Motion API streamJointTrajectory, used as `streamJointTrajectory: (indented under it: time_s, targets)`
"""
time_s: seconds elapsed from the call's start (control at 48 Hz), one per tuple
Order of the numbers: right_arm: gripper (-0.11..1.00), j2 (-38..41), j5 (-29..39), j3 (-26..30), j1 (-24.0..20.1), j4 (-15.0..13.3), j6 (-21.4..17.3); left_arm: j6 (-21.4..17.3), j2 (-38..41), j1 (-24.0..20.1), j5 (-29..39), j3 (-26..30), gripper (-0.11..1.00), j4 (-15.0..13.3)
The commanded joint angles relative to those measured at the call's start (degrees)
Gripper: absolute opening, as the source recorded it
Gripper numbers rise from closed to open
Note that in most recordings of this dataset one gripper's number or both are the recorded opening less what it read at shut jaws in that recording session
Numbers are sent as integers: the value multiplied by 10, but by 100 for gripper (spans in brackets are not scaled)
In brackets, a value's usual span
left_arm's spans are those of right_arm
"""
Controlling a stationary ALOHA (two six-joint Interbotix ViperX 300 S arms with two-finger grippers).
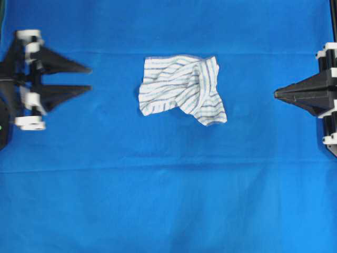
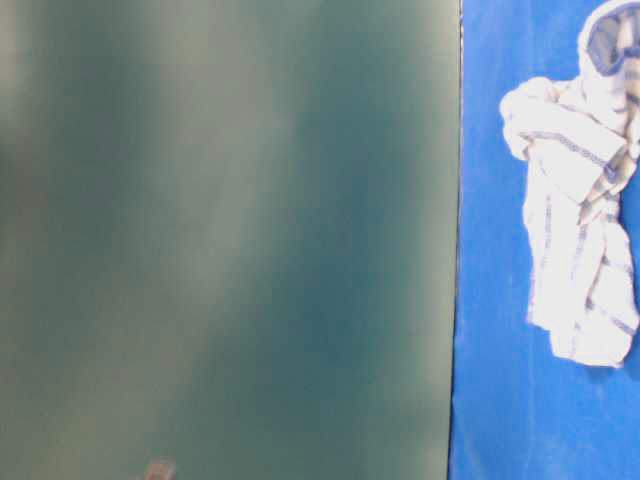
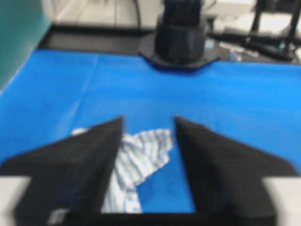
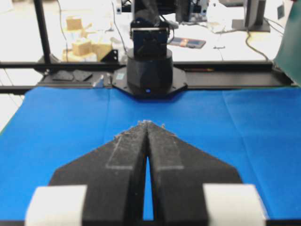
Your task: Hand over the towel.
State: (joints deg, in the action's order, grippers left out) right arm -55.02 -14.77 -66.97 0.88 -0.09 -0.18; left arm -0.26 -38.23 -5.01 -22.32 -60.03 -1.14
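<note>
Seen from the left wrist camera, the left claw [image 3: 148,141] stands with its jaws apart, nothing between them, and the towel [image 3: 136,162] lies crumpled on the blue tablecloth [image 3: 244,108] just beyond its tips. Overhead, the towel sits mid-counter, well apart from both arms, with the right claw [image 1: 276,94] on the far side, jaws pressed together and holding nothing.

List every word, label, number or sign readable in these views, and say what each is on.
None can be read.
Towel: stripes only, no tag or print visible.
Tablecloth: plain.
Left gripper and right gripper: no markings visible.
Background benches in the right wrist view: boxes and equipment, too small and blurred to show any text.
Table-level view: mostly a blurred green surface, no text.
</note>
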Motion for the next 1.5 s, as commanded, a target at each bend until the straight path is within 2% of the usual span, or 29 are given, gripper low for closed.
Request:
streamJointTrajectory:
  time_s: [0.0, 0.083, 0.167, 0.459, 0.667, 0.98, 1.167, 1.334, 1.396, 1.48]
  targets:
    - [0, 7, 3, 14, 3, 2, -1, 4, 46, -13, -4, 37, 60, -1]
    - [0, 9, 4, 14, 4, 2, -2, 4, 101, -18, 3, 64, 83, -2]
    - [0, 11, 5, 14, 5, 2, -2, 0, 149, -18, 23, 97, 93, -1]
    - [0, 21, 6, 11, 6, 2, -3, 4, 337, -28, 107, 212, 93, -1]
    - [0, 34, 11, 10, 6, 2, -4, 4, 436, -29, 156, 280, 93, -1]
    - [0, 46, 13, 8, 7, 2, -4, 4, 548, -36, 157, 330, 93, -2]
    - [0, 55, 14, 6, 7, 2, -4, 4, 577, -37, 157, 337, 93, -1]
    - [0, 60, 14, 6, 7, 3, -4, 4, 576, -38, 167, 335, 90, -2]
    - [0, 60, 14, 6, 7, 3, -6, 4, 575, -38, 175, 334, 80, -1]
    - [0, 60, 13, 6, 7, 2, -6, 1, 572, -40, 178, 330, 58, -2]
